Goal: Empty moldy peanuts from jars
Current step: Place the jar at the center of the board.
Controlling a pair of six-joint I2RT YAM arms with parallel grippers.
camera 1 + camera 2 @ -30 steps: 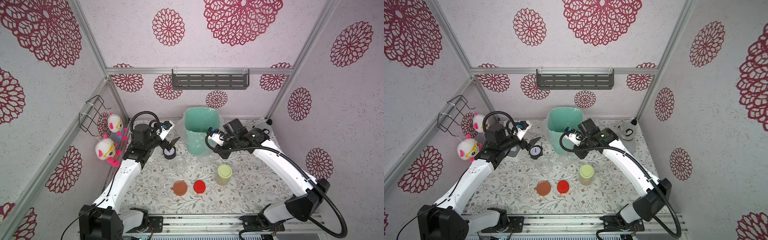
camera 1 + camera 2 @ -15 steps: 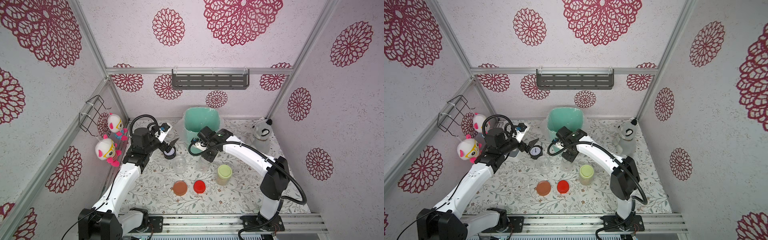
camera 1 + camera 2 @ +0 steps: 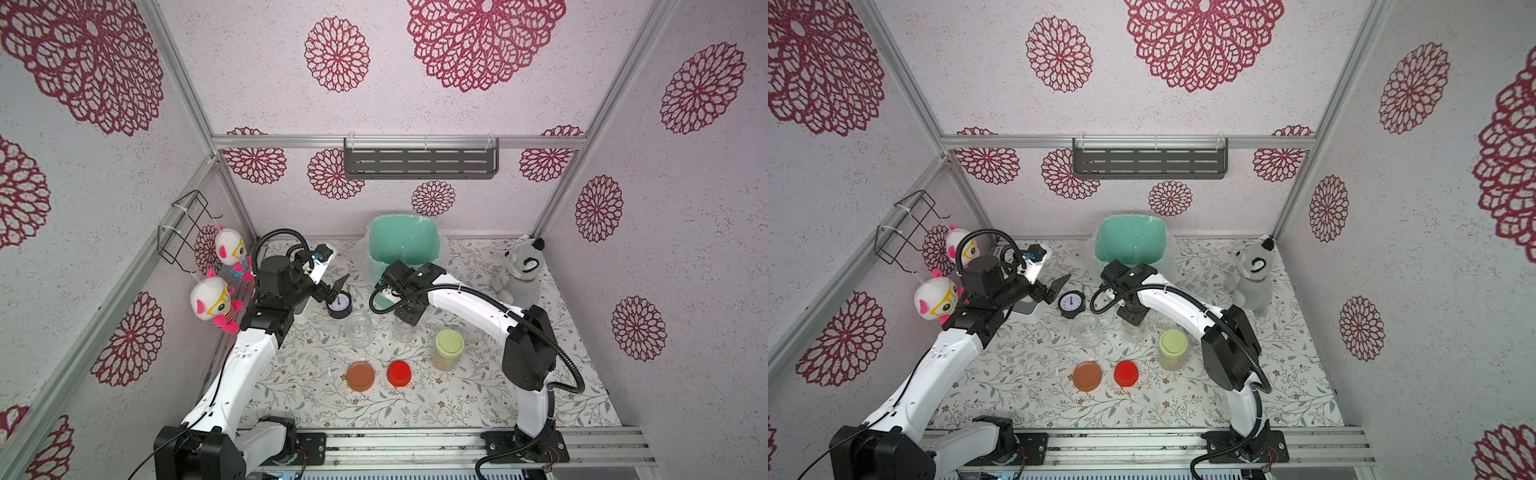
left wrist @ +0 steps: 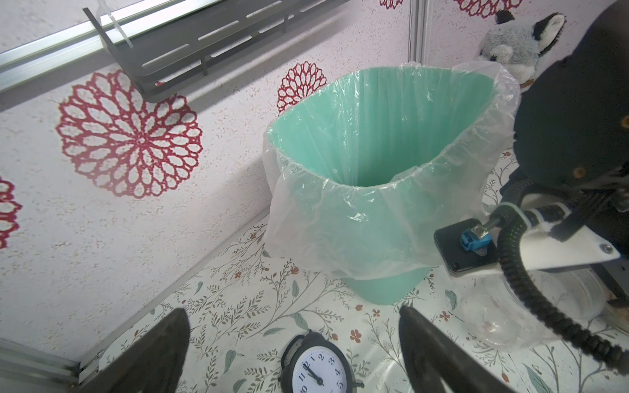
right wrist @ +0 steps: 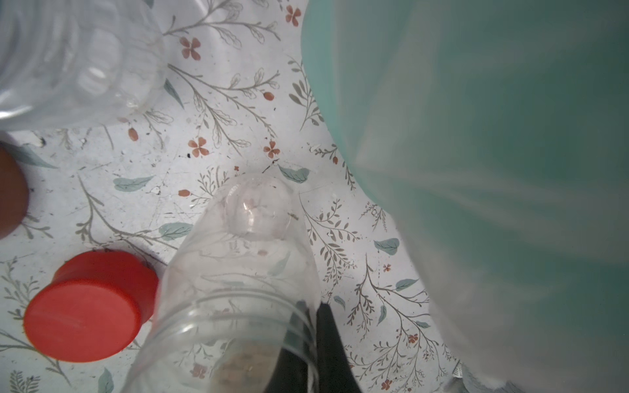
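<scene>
Three clear jars stand in a row. An open, empty jar (image 3: pixel 359 328) (image 3: pixel 1087 330) is on the left. My right gripper (image 3: pixel 409 316) (image 5: pixel 315 306) is shut on the rim of the middle open jar (image 3: pixel 404 332) (image 5: pixel 245 258), one finger inside and one outside. That jar looks almost empty, with its base at the table. The third jar (image 3: pixel 449 348) has a yellow-green lid, and peanuts (image 3: pixel 446 365) show through its wall. My left gripper (image 3: pixel 338 286) (image 4: pixel 292 311) hangs open above a small clock (image 3: pixel 339 305), holding nothing.
The teal bin (image 3: pixel 403 245) (image 4: pixel 374 136), lined with clear plastic, stands behind the jars. A brown-orange lid (image 3: pixel 360 375) and a red lid (image 3: pixel 399 372) (image 5: pixel 81 306) lie in front. A grey plush (image 3: pixel 519 274) sits at the back right. Two dolls (image 3: pixel 212 299) hang on the left wall.
My right arm has folded in from the right and come down from the bin's front, bringing the jar to the table. The left arm has barely moved.
</scene>
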